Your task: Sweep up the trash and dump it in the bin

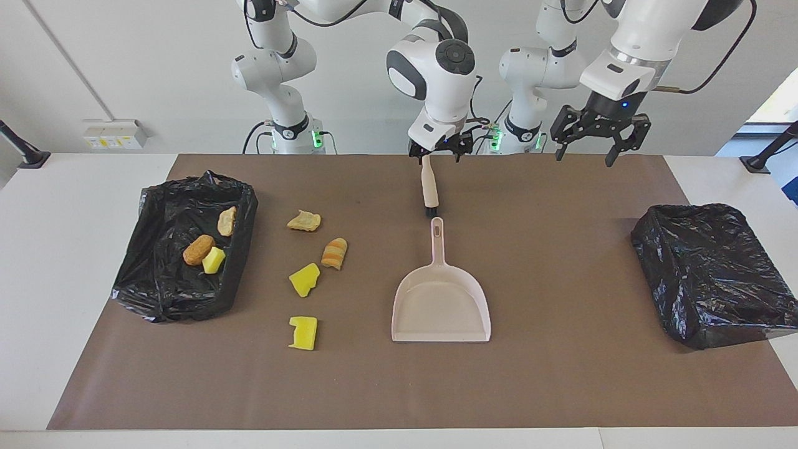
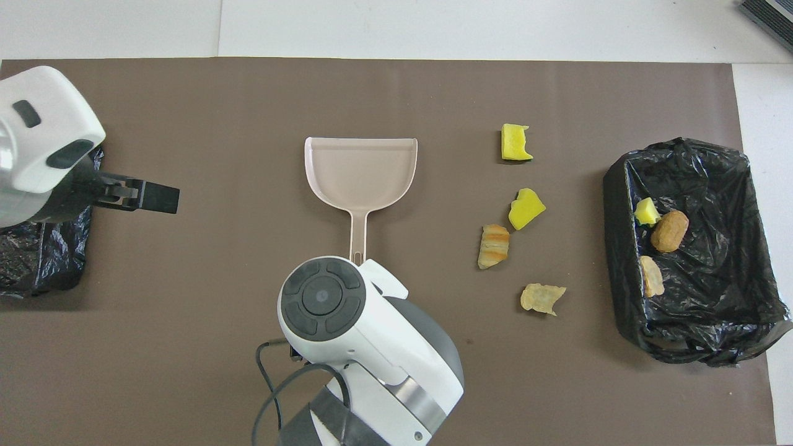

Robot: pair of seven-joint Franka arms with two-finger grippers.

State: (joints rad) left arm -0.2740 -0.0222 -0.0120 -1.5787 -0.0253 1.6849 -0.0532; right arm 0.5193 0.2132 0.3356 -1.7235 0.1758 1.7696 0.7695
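Observation:
The beige dustpan (image 1: 441,299) (image 2: 360,167) lies empty on the brown mat, handle toward the robots. The brush (image 1: 428,187) lies just nearer to the robots than that handle. My right gripper (image 1: 439,151) hangs open over the brush's handle end, holding nothing; in the overhead view its wrist hides it and the brush. Several pieces of trash lie loose between dustpan and bin: two yellow sponge chunks (image 1: 303,332) (image 1: 305,279), a striped bread piece (image 1: 335,252) and a tan scrap (image 1: 304,220). Three more scraps (image 1: 199,249) lie in the black-lined bin (image 1: 181,299) (image 2: 619,248). My left gripper (image 1: 586,153) (image 2: 167,198) hangs open in the air.
A second bin wrapped in black plastic (image 1: 711,274) (image 2: 37,272) stands at the left arm's end of the table. The brown mat (image 1: 561,386) covers most of the table, with white tabletop around it.

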